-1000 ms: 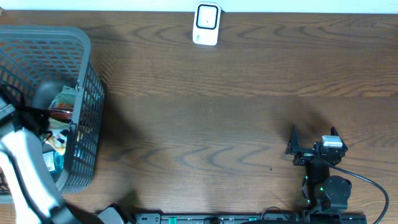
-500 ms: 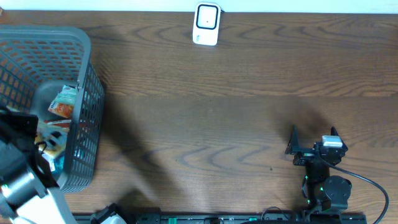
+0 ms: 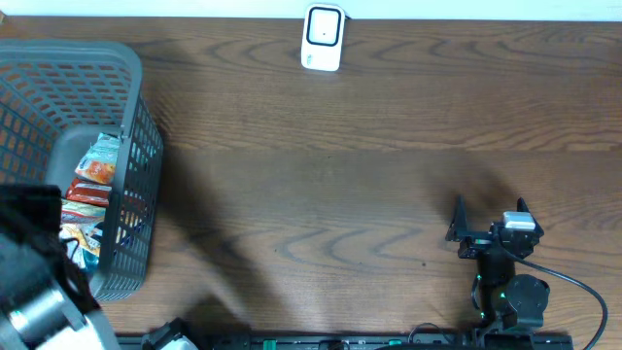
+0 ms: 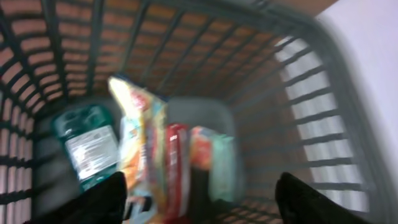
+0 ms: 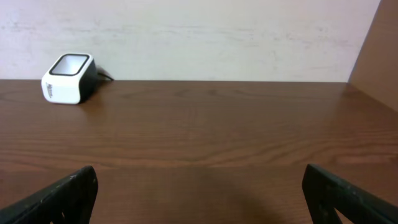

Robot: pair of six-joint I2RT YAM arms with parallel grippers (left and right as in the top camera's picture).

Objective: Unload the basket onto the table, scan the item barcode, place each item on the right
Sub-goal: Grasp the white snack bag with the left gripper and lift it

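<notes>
Several snack packets (image 4: 146,143) and a teal pouch (image 4: 84,146) lie in a grey basket (image 3: 141,146); left gripper (image 4: 202,186) and right gripper (image 5: 199,177) both gape wide, empty.

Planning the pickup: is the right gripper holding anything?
No, the right gripper stands wide open above the table, nothing between its fingers.

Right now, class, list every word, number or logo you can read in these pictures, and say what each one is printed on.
No text here is legible.
green packet in the basket: it has a white label with print, too blurred to read.
snack packets: there is coloured printing, blurred and unreadable.
scanner: any marking on its front is too small to read.
</notes>
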